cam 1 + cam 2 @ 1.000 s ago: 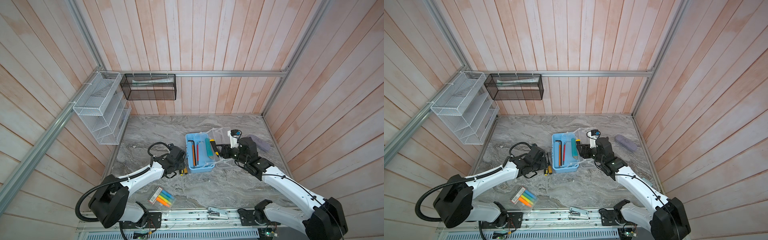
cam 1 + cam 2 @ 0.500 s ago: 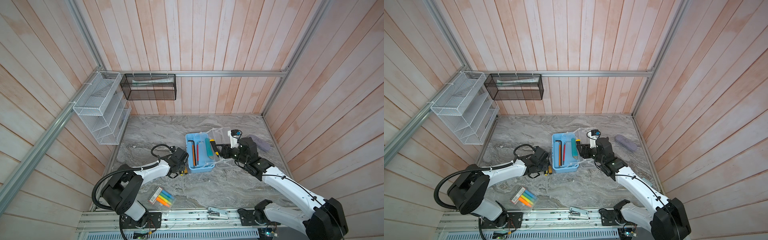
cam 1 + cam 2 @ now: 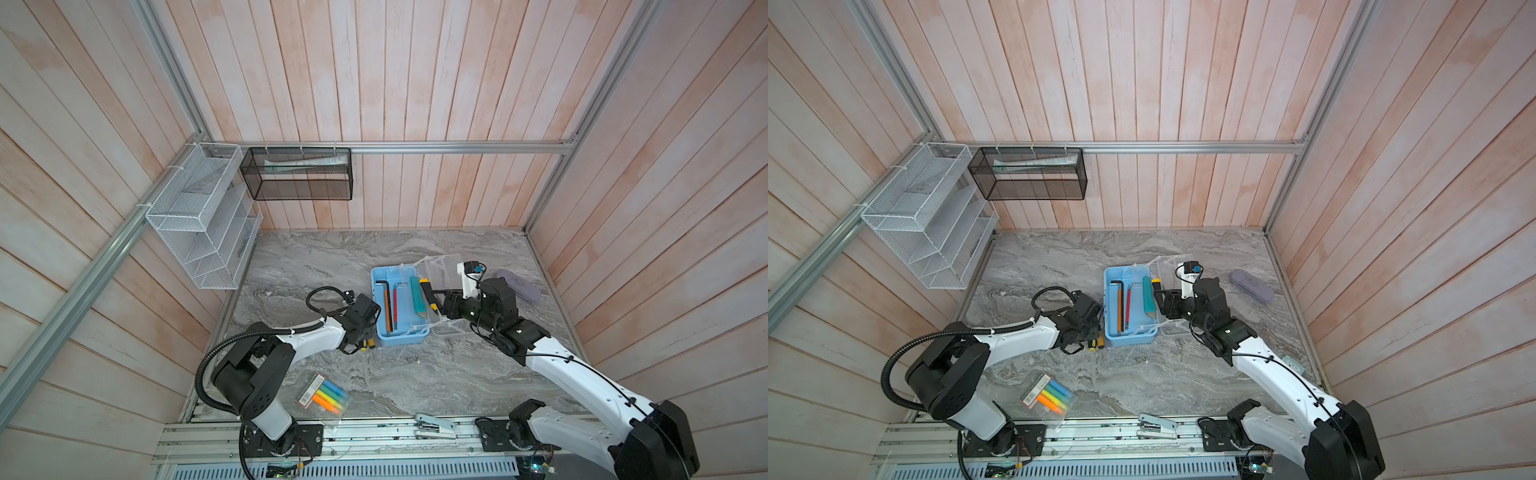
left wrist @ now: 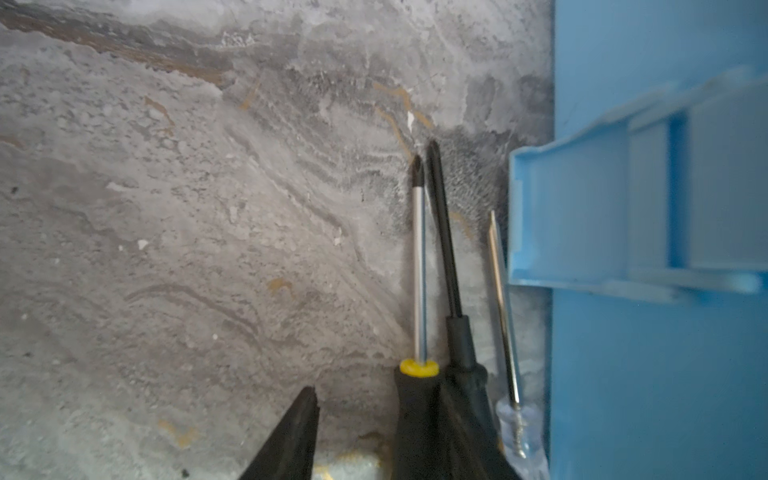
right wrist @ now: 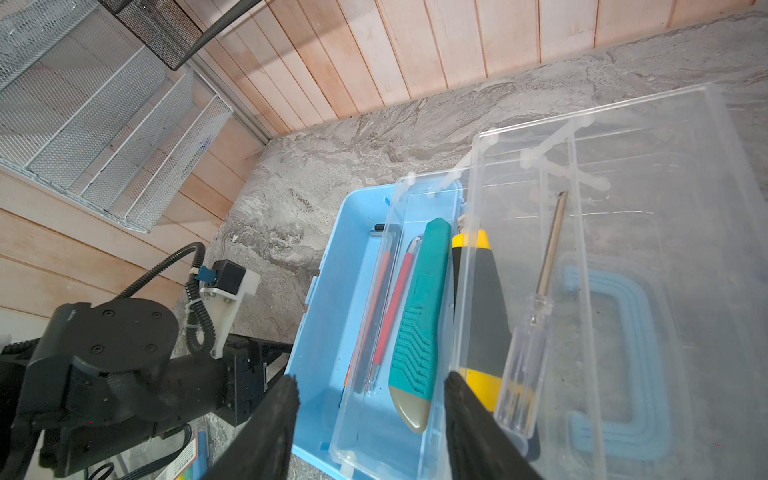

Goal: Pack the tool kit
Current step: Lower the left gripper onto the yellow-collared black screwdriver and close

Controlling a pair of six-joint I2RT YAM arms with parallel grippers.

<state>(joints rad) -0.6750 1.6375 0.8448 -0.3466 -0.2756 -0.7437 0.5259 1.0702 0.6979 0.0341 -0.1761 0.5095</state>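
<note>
The tool kit (image 3: 399,340) (image 3: 1129,338) (image 5: 345,257) stands open mid-table, with its clear lid (image 3: 440,266) (image 5: 665,208) folded right. It holds hex keys and a teal knife (image 5: 419,311). A black-yellow utility knife and a clear-handled screwdriver (image 5: 482,316) lie in the clear tray. My right gripper (image 5: 370,399) (image 3: 435,296) hovers open over the clear lid. My left gripper (image 4: 379,386) (image 3: 358,338) is low beside the box's left wall (image 4: 644,374). It is open, and a black-handled screwdriver (image 4: 419,270) lies against one finger with a gap to the other. Two more screwdrivers lie beside it.
A packet of highlighters (image 3: 324,395) lies at the front left and a stapler (image 3: 434,428) on the front rail. A lilac case (image 3: 517,284) sits right of the lid. A white wire rack (image 3: 199,216) and a black mesh basket (image 3: 297,178) hang on the walls.
The left arm's lower links have swung towards the box while its gripper stays low at the screwdrivers. The right arm has not moved.
</note>
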